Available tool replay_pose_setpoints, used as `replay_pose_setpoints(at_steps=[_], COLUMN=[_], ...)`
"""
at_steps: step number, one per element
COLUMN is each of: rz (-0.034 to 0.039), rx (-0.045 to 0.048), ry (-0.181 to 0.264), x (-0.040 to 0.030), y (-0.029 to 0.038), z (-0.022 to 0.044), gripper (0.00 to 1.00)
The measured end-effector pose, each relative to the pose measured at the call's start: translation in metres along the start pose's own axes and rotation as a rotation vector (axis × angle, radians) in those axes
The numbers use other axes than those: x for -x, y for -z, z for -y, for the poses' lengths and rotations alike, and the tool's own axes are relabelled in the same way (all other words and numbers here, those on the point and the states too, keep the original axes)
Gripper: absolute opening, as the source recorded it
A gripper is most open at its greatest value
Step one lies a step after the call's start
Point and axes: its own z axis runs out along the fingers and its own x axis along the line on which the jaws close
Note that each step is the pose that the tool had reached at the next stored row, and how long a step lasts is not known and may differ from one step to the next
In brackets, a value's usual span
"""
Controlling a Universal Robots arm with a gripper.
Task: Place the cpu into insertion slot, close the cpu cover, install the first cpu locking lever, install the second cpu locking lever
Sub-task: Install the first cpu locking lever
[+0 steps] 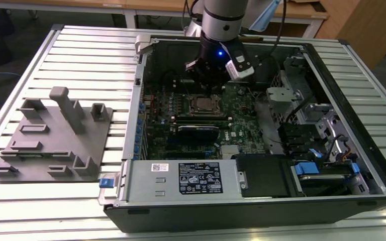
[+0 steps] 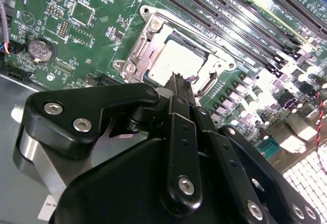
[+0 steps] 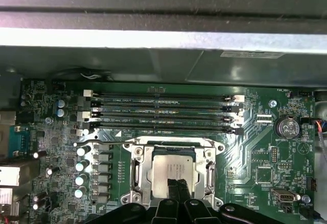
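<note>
The pincer (image 3: 177,184) is clenched, fingertips together on nothing, poised right over the cpu (image 3: 168,170). The chip sits flat in the insertion slot (image 3: 173,150), with the cpu cover (image 3: 137,172) lying down around it. Beyond run long black memory slots (image 3: 163,112) on the green motherboard (image 3: 255,132), and in the exterior view a white printed label (image 1: 200,179) faces up on the power supply (image 1: 146,183) inside the open computer case (image 1: 354,100) on the slatted table (image 1: 86,50).

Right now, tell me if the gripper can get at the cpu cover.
Probably yes: the gripper hangs right above the cpu cover, and nothing stands between them.
</note>
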Motion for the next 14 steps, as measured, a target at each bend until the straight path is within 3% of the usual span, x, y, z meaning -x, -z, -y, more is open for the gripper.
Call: replay_pose_setpoints(at_steps=[10,14], rz=[0.0001,0.0], rx=[0.0,0.0003], ry=[0.0,0.0], x=[-0.0001,-0.0043], y=[0.0033,0.0033], z=[-0.0001,-0.0001], gripper=[0.1,0.1])
